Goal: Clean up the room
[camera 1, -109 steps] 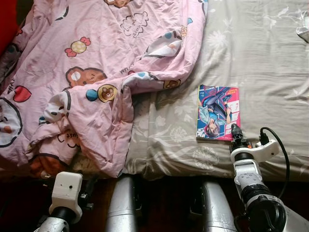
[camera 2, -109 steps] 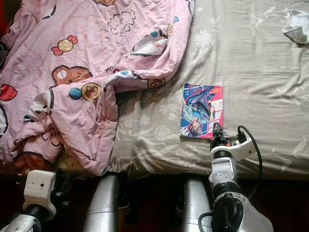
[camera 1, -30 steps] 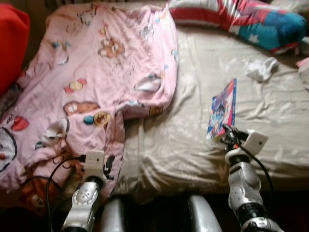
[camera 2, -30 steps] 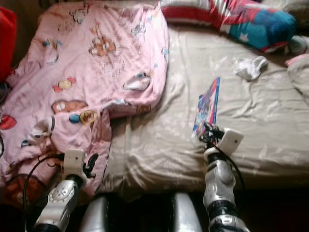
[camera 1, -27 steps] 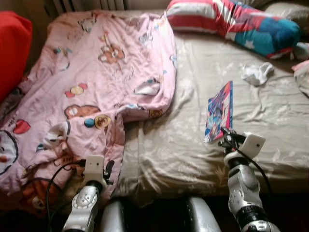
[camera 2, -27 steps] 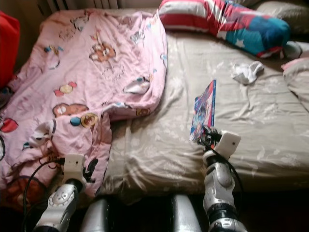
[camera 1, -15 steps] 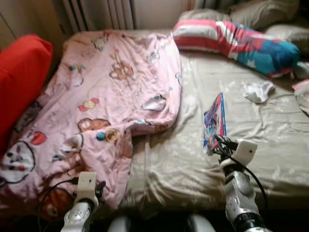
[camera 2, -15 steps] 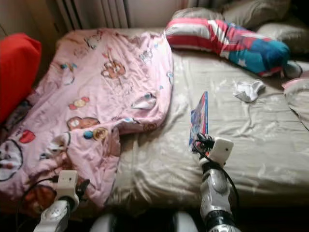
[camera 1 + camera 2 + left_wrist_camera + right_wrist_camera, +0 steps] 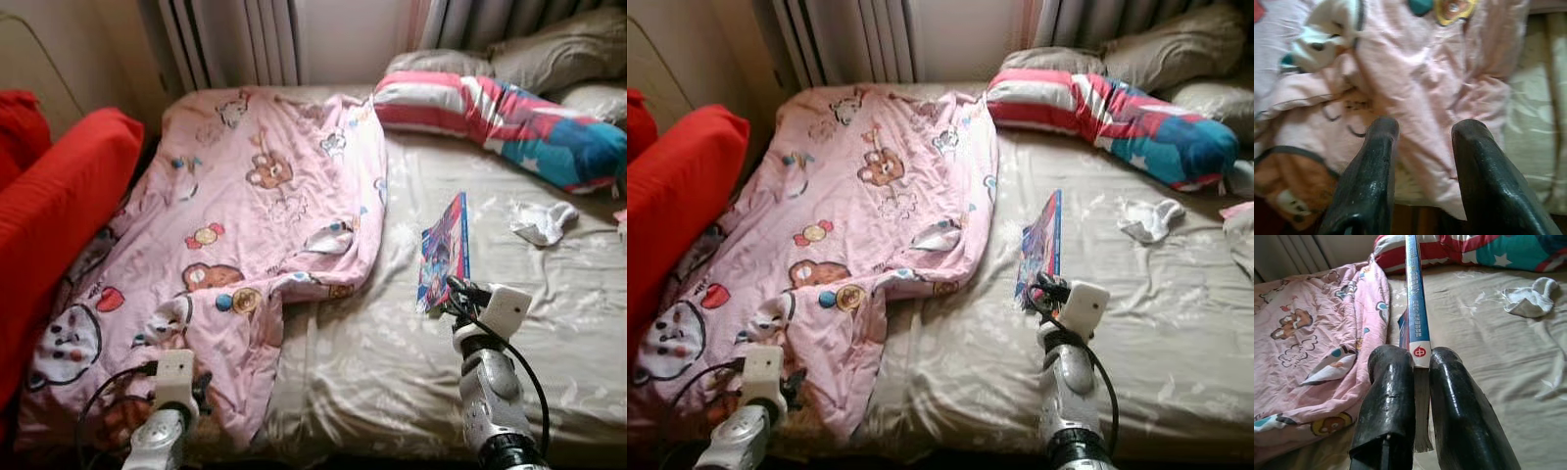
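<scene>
Gripping the comic book [image 9: 443, 253], the right gripper [image 9: 1420, 382] stands between pink blanket [image 9: 255, 215] and sock [image 9: 545, 221].

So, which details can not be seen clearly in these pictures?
- Comic book cover: held edge-on by the right gripper, so the spine text is too small to read.
- Right edge of the bed: cut off by the frame.

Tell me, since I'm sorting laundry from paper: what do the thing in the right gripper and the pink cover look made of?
The book clamped in the right gripper looks like paper with a glossy printed cover: thin spine, page edges visible. The pink blanket looks like soft, matte woven fabric, likely cotton, since it creases and bunches.
</scene>
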Controlling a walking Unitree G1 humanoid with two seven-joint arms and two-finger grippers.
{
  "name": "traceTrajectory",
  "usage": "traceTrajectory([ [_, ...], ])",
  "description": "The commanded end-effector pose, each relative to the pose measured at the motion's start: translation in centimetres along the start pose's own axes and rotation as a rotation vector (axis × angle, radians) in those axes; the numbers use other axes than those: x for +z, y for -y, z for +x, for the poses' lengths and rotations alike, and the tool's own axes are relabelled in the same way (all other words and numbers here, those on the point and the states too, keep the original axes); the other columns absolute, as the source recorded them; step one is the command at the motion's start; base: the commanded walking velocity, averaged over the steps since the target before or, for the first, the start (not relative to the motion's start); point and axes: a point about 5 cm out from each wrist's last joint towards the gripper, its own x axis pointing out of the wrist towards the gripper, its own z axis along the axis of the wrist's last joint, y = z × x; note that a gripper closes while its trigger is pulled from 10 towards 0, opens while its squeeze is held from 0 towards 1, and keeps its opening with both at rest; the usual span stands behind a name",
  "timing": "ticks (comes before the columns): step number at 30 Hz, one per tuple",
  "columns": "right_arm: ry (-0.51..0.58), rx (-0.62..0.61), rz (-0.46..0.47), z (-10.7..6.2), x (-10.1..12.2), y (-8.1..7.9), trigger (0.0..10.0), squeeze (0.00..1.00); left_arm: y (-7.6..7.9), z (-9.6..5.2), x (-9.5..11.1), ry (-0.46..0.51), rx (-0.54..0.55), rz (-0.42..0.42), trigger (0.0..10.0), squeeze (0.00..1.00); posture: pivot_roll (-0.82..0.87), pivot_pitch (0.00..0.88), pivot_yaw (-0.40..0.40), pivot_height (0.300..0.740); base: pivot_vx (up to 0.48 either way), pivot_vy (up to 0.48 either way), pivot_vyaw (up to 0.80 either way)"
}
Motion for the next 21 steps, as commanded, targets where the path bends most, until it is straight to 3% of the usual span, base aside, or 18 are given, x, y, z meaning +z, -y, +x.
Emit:
traceTrajectory([
  [1,0.03,0.014,0.003,0.24,0.72,-0.47,10.0,0.0,-0.22,-0.39,-1.2,-0.046,0.009,0.002,10.0,0.0,-0.05,0.101,0.02,0.74,0.0,-0.281,0.0],
  [5,0.027,0.014,0.018,0.36,0.8,-0.67,10.0,0.0,-0.21,-0.5,-1.43,-0.047,0.009,-0.002,10.0,0.0,-0.05,0.112,0.017,0.74,0.0,-0.313,0.0],
  [10,0.023,0.017,0.018,0.41,0.81,-0.81,10.0,0.0,-0.34,-0.76,-1.98,-0.06,0.016,-0.005,10.0,0.0,-0.05,0.12,0.016,0.74,0.0,-0.366,-0.78],
  [21,0.026,0.015,0.006,0.27,0.8,-0.92,10.0,0.0,-0.42,-0.85,-2.1,-0.056,0.016,-0.007,10.0,0.0,-0.05,0.137,0.019,0.74,0.0,-0.386,0.0],
])
